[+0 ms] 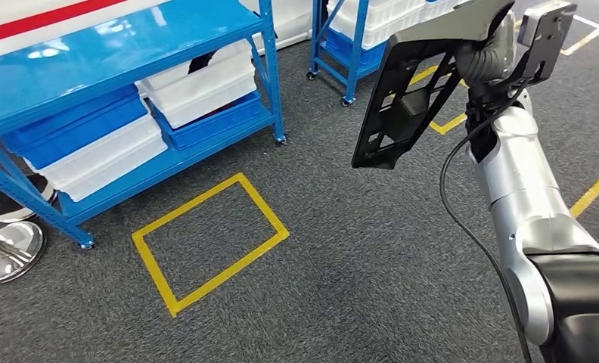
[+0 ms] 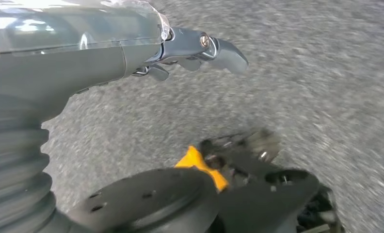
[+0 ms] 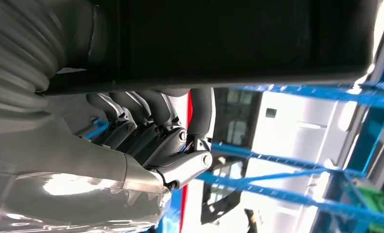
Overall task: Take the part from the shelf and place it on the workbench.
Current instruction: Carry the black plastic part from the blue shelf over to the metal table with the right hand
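Gripping black part (image 1: 402,91), right hand (image 1: 487,57)

Floor: grey carpet (image 1: 342,249)
Yellow tape rectangle (image 1: 209,240): on the carpet, just in front of the blue rack
White bins (image 1: 198,83): on the rack's lower shelf
Chrome base (image 1: 5,249): left of it

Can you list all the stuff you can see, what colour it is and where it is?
Part: one, black, flat with cut-out holes, held up in the air at right.
Shelves: two, blue; one at left, one further back.
Bins: several, white and blue, on the shelves.
Taped rectangle: one, yellow, on the grey carpet in front of the left shelf.
Other tape lines: yellow, on the floor at right.
Right hand: grey, fingers wrapped on the part's edge.
Left hand: grey, hanging over the carpet, holding nothing.
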You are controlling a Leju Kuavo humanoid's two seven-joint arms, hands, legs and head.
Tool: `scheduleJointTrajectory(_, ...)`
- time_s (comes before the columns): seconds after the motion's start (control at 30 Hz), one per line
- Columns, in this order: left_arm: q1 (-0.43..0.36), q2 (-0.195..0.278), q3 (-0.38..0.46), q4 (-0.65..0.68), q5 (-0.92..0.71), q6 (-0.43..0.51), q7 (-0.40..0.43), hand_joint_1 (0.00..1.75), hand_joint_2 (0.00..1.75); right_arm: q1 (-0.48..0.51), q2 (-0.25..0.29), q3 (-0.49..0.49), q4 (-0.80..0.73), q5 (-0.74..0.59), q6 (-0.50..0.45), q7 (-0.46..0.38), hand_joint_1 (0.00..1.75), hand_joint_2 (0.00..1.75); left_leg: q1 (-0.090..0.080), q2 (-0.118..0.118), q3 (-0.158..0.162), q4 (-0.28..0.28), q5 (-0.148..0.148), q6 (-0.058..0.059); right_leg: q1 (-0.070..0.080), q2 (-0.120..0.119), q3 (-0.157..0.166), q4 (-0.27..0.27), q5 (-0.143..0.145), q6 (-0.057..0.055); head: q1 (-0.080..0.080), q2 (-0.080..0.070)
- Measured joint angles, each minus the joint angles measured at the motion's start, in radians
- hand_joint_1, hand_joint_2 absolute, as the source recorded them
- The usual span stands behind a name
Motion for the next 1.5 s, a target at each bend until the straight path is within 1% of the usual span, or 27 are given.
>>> scheduleJointTrajectory(0.07,-0.001,0.0,0.0,0.0,0.0,-0.002,0.0,0.0,1.75,0.013,0.0,0.0,0.005,0.0,0.001,-0.007,1.75,1.75,-0.009,-0.007,0.002,0.022,0.011,0.015,0.012,0.032,-0.006,0.001,0.007,-0.007,0.0,0.0)
scheduleJointTrajectory(0.1,-0.001,0.001,0.0,0.0,0.0,-0.003,0.0,0.0,1.75,0.018,-0.001,0.0,0.007,0.0,0.001,-0.011,1.75,1.75,-0.015,-0.014,0.027,-0.023,0.042,0.027,0.017,0.05,-0.008,0.002,0.009,-0.008,0.0,0.0)
scheduleJointTrajectory(0.17,0.005,0.007,0.0,0.0,-0.001,-0.009,0.002,0.0,1.75,0.025,-0.002,0.0,0.007,0.0,0.0,-0.016,1.75,1.75,-0.024,-0.06,0.097,-0.155,0.098,0.058,0.02,0.08,-0.011,0.003,0.015,-0.008,0.0,0.0)
scheduleJointTrajectory(0.2,0.009,0.011,0.0,0.0,-0.003,-0.012,0.003,0.0,1.75,0.027,-0.002,0.0,0.006,0.001,-0.004,-0.016,1.75,1.75,-0.027,-0.08,0.123,-0.207,0.114,0.065,0.018,0.094,-0.014,0.003,0.018,-0.004,0.0,0.0)
scheduleJointTrajectory(0.23,0.012,0.014,0.0,0.001,-0.005,-0.015,0.004,0.0,1.75,0.029,-0.004,0.001,0.005,0.004,-0.01,-0.014,1.75,1.75,-0.029,-0.094,0.137,-0.237,0.118,0.069,0.012,0.107,-0.017,0.002,0.023,0.001,0.0,0.0)
scheduleJointTrajectory(0.3,0.014,0.016,-0.001,0.001,-0.008,-0.019,0.007,0.0,1.75,0.033,-0.011,0.001,0.0,0.012,-0.025,-0.008,1.75,1.75,-0.031,-0.08,0.148,-0.265,0.122,0.063,0.004,0.132,-0.025,-0.002,0.034,0.015,0.0,0.0)
scheduleJointTrajectory(0.33,0.014,0.015,-0.001,0.001,-0.009,-0.021,0.009,0.0,1.75,0.034,-0.016,0.001,-0.005,0.016,-0.032,-0.006,1.75,1.75,-0.029,-0.066,0.153,-0.279,0.127,0.061,0.005,0.128,-0.029,-0.001,0.034,0.021,0.0,0.0)
scheduleJointTrajectory(0.4,0.012,0.015,-0.002,0.001,-0.01,-0.022,0.012,0.0,1.75,0.029,-0.023,0.003,-0.013,0.022,-0.042,-0.003,1.75,1.75,-0.024,-0.036,0.162,-0.307,0.138,0.058,0.008,0.077,-0.054,0.041,0.005,0.033,0.0,0.0)
scheduleJointTrajectory(0.47,0.013,0.016,-0.002,0.001,-0.009,-0.022,0.013,0.0,1.75,0.025,-0.024,0.005,-0.017,0.025,-0.051,0.001,1.75,1.75,-0.021,-0.008,0.163,-0.314,0.142,0.057,-0.002,0.014,-0.108,0.155,-0.054,0.047,0.0,0.0)
scheduleJointTrajectory(0.53,0.014,0.016,-0.002,0.001,-0.006,-0.022,0.013,0.0,1.75,0.03,-0.024,0.007,-0.017,0.031,-0.059,0.003,1.75,1.75,-0.018,0.021,0.162,-0.312,0.14,0.052,-0.02,-0.006,-0.151,0.25,-0.083,0.063,0.0,0.0)
scheduleJointTrajectory(0.57,0.014,0.016,-0.002,0.001,-0.005,-0.022,0.012,0.0,1.75,0.033,-0.024,0.008,-0.017,0.034,-0.062,0.004,1.75,1.75,-0.015,0.036,0.162,-0.31,0.138,0.048,-0.03,-0.012,-0.149,0.249,-0.072,0.072,0.0,0.0)
scheduleJointTrajectory(0.6,0.014,0.016,-0.002,0.001,-0.005,-0.022,0.012,0.0,1.75,0.035,-0.024,0.008,-0.017,0.037,-0.065,0.004,1.75,1.75,-0.012,0.049,0.162,-0.306,0.135,0.042,-0.038,-0.02,-0.126,0.209,-0.045,0.08,0.0,0.0)
scheduleJointTrajectory(0.67,0.014,0.017,-0.001,0.001,-0.004,-0.022,0.012,0.0,1.75,0.034,-0.023,0.009,-0.018,0.04,-0.069,0.004,1.75,1.75,-0.007,0.072,0.161,-0.293,0.124,0.025,-0.044,-0.054,-0.055,0.081,0.004,0.094,0.001,0.0)
scheduleJointTrajectory(0.73,0.013,0.02,-0.001,0.001,-0.004,-0.022,0.011,0.0,1.75,0.032,-0.021,0.011,-0.019,0.043,-0.076,0.003,1.75,1.75,-0.007,0.09,0.16,-0.282,0.113,0.008,-0.037,-0.072,-0.023,0.014,0.015,0.08,0.0,0.0)
scheduleJointTrajectory(0.8,0.01,0.021,-0.001,0.001,-0.005,-0.022,0.011,0.0,1.75,0.03,-0.018,0.012,-0.02,0.05,-0.088,0.003,1.75,1.75,-0.006,0.108,0.163,-0.281,0.109,-0.007,-0.028,-0.052,-0.027,0.013,0.012,0.054,0.0,0.0)
scheduleJointTrajectory(0.83,0.009,0.02,-0.001,0.001,-0.005,-0.022,0.01,0.0,1.75,0.029,-0.017,0.013,-0.022,0.056,-0.094,0.004,1.75,1.75,-0.003,0.104,0.163,-0.278,0.104,-0.014,-0.026,-0.042,-0.029,0.012,0.013,0.045,0.0,0.0)
scheduleJointTrajectory(0.9,0.008,0.019,-0.001,0.001,-0.006,-0.021,0.011,0.0,1.75,0.022,-0.012,0.013,-0.029,0.065,-0.104,0.005,1.75,1.75,0.005,0.057,0.144,-0.228,0.066,-0.019,-0.024,-0.02,-0.029,0.011,0.015,0.029,0.0,0.0)
scheduleJointTrajectory(0.97,0.009,0.017,-0.001,0.001,-0.005,-0.021,0.01,0.0,1.75,0.018,-0.005,0.013,-0.034,0.07,-0.109,0.006,1.75,1.75,0.005,0.006,0.085,-0.097,-0.002,-0.014,-0.018,0.002,-0.029,0.01,0.017,0.016,0.0,0.0)
scheduleJointTrajectory(1.03,0.005,0.016,-0.001,0.001,-0.005,-0.021,0.009,0.0,1.75,0.018,-0.001,0.014,-0.034,0.071,-0.111,0.007,1.75,1.75,-0.002,-0.005,0.027,0.023,-0.041,-0.005,-0.007,0.026,-0.029,0.01,0.018,0.009,0.0,0.0)
scheduleJointTrajectory(1.07,0.003,0.015,-0.001,0.001,-0.005,-0.021,0.009,0.0,1.75,0.019,0.0,0.014,-0.034,0.072,-0.111,0.008,1.75,1.75,-0.006,-0.007,0.017,0.036,-0.032,0.003,-0.001,0.041,-0.029,0.011,0.019,0.006,0.0,0.0)
scheduleJointTrajectory(1.13,0.002,0.016,-0.001,0.001,-0.006,-0.02,0.01,0.0,1.75,0.018,0.001,0.014,-0.035,0.072,-0.111,0.008,1.75,1.75,-0.018,-0.024,0.051,-0.053,0.038,0.025,0.005,0.072,-0.028,0.011,0.02,0.004,0.0,0.0)
scheduleJointTrajectory(1.2,0.007,0.018,-0.001,0.001,-0.007,-0.019,0.012,0.0,1.75,0.016,0.003,0.014,-0.037,0.073,-0.113,0.008,1.75,1.75,-0.027,-0.082,0.103,-0.184,0.105,0.047,0.005,0.1,-0.029,0.013,0.023,0.005,0.0,0.0)
scheduleJointTrajectory(1.27,0.012,0.019,-0.001,0.001,-0.007,-0.019,0.012,0.0,1.75,0.015,0.003,0.014,-0.037,0.076,-0.122,0.007,1.75,1.75,-0.03,-0.113,0.127,-0.244,0.118,0.054,-0.002,0.125,-0.038,0.012,0.03,0.015,0.0,0.0)
scheduleJointTrajectory(1.33,0.013,0.018,-0.001,0.001,-0.007,-0.019,0.014,0.0,1.75,0.014,-0.004,0.011,-0.045,0.09,-0.136,0.011,1.75,1.75,-0.031,-0.087,0.136,-0.266,0.121,0.054,-0.008,0.146,-0.047,0.009,0.038,0.028,0.0,0.0)
scheduleJointTrajectory(1.4,0.013,0.016,-0.001,0.001,-0.01,-0.017,0.017,0.0,1.75,0.008,-0.011,0.003,-0.061,0.109,-0.145,0.02,1.75,1.75,-0.027,-0.057,0.145,-0.29,0.134,0.057,-0.004,0.106,-0.063,0.034,0.021,0.036,0.0,0.0)
scheduleJointTrajectory(1.47,0.013,0.015,-0.001,0.001,-0.015,-0.016,0.021,0.0,1.75,-0.003,-0.013,-0.006,-0.077,0.135,-0.149,0.038,1.75,1.75,-0.027,-0.025,0.15,-0.302,0.14,0.059,-0.002,0.033,-0.11,0.132,-0.036,0.044,0.0,0.0)
scheduleJointTrajectory(1.5,0.013,0.015,0.0,0.001,-0.018,-0.016,0.024,0.0,1.75,-0.007,-0.014,-0.012,-0.085,0.149,-0.15,0.05,1.75,1.75,-0.026,-0.009,0.149,-0.302,0.14,0.059,-0.006,0.012,-0.141,0.196,-0.065,0.049,0.0,0.0)
